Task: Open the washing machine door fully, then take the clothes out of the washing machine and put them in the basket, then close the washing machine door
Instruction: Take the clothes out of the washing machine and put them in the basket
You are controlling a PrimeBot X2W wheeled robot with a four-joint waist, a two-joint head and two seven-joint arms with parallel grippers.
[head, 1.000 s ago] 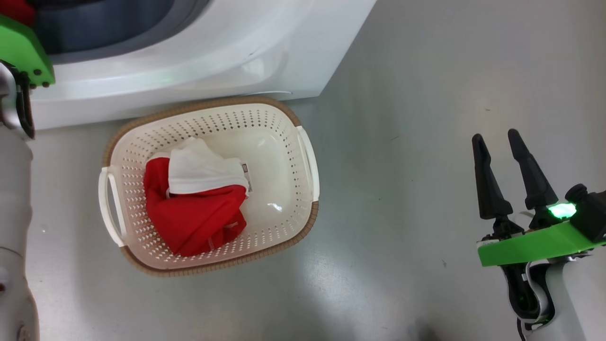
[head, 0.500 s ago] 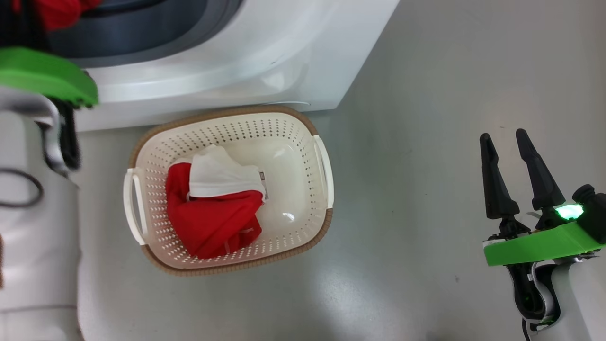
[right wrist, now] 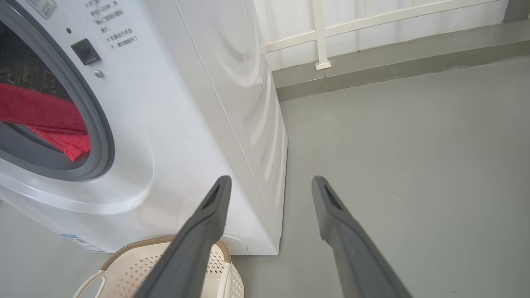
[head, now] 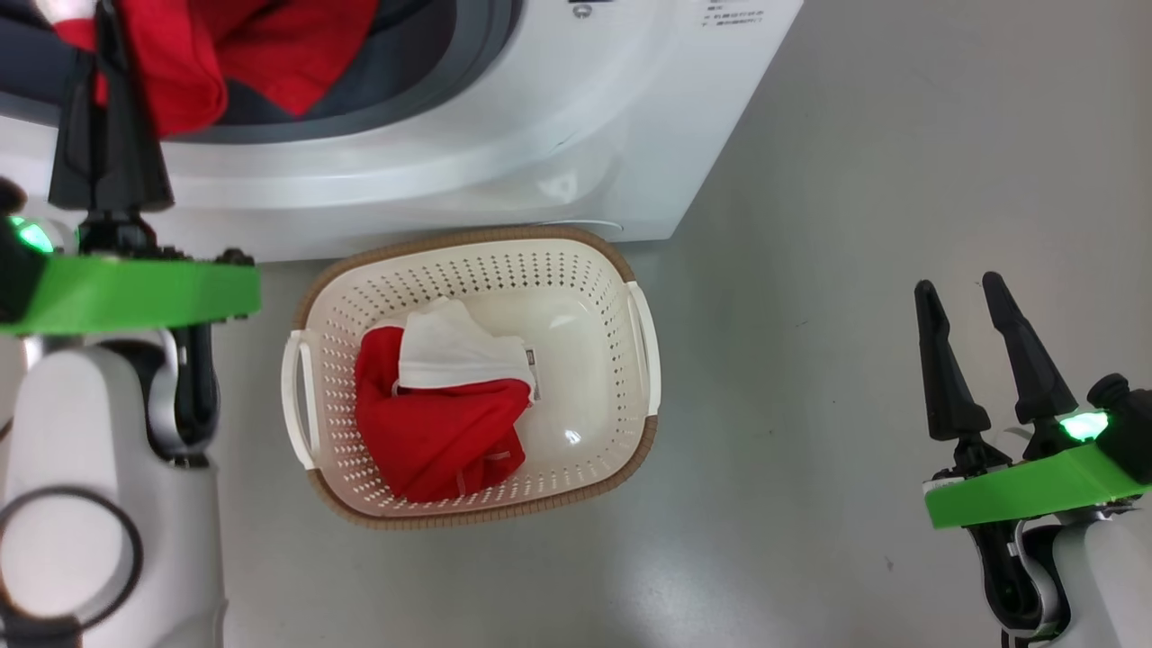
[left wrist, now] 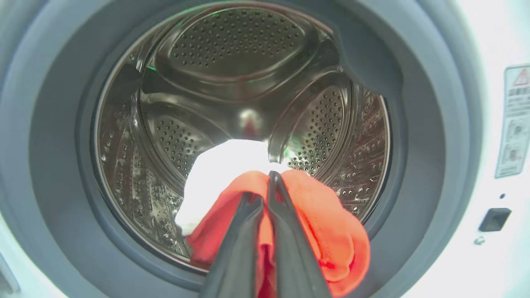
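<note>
Pinching red clothes (left wrist: 331, 236), left tool (left wrist: 261, 187) at drum (left wrist: 232, 54) mouth.

You can't read a single word outright: the washer (left wrist: 455, 256) carries a label (left wrist: 515, 120) right of the drum (left wrist: 232, 49), with a red warning triangle (left wrist: 522, 77) on top and print too blurred to make out. In the right wrist view you get a few lines of small Chinese print (right wrist: 108, 25) by the latch hole (right wrist: 85, 51) and a bluish strip (right wrist: 80, 243) of print low on the front, both too fine to read. A small tag (head: 531, 357) on the clothes (head: 441, 432) in the basket (head: 468, 238) is unreadable too.
</note>
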